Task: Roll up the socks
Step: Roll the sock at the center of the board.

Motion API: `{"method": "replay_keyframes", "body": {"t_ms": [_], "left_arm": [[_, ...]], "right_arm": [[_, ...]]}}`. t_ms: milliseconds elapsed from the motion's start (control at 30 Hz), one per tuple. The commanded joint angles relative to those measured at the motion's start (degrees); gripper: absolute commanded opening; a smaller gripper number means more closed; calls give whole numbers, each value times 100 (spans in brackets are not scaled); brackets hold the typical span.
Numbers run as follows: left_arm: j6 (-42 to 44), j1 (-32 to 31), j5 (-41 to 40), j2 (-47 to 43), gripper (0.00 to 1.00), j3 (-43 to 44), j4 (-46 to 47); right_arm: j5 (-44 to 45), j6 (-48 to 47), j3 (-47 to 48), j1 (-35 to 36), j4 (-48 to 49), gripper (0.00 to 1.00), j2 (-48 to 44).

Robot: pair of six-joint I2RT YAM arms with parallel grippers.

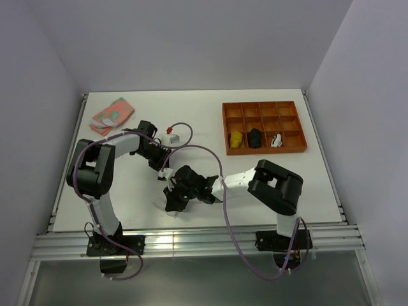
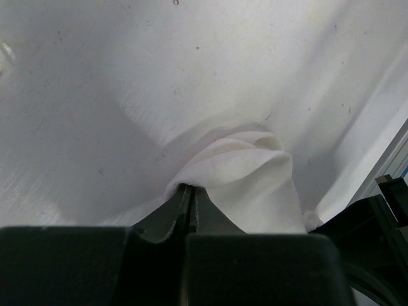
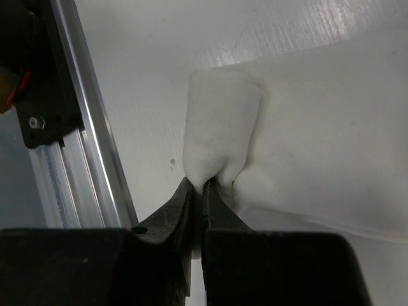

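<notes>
The white sock (image 2: 252, 175) lies on the table (image 1: 268, 121) near its front edge, between the arms. The left gripper (image 2: 191, 194) is pressed together on one bunched edge and the right gripper (image 3: 203, 186) pinches a rolled fold beside the rail (image 3: 86, 127) (neither arm is nearer; both touch it). From above the sock is white on white and covered by both grippers, so its long axis cannot be told.

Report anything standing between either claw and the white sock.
Nothing visible does. The left claw and the right claw are each shut on the white sock, fabric pinched directly at their tips.
</notes>
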Motion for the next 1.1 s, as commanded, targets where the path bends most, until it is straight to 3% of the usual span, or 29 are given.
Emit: {"method": "replay_keyframes", "body": {"t_ms": [0, 400, 733, 1067], "left_arm": [[-83, -25, 62, -160, 6, 127, 266], [-584, -25, 19, -792, 31, -13, 986], [-1339, 475, 27, -1311, 39, -5, 1646], [-454, 1011, 186, -1908, 39, 5, 1233]], "right_arm": [[-111, 109, -75, -99, -719, 0, 613], [21, 302, 523, -134, -1529, 0, 1492], [-14, 399, 567, -222, -1774, 0, 1782], [91, 443, 672, -336, -2126, 0, 1853]]}}
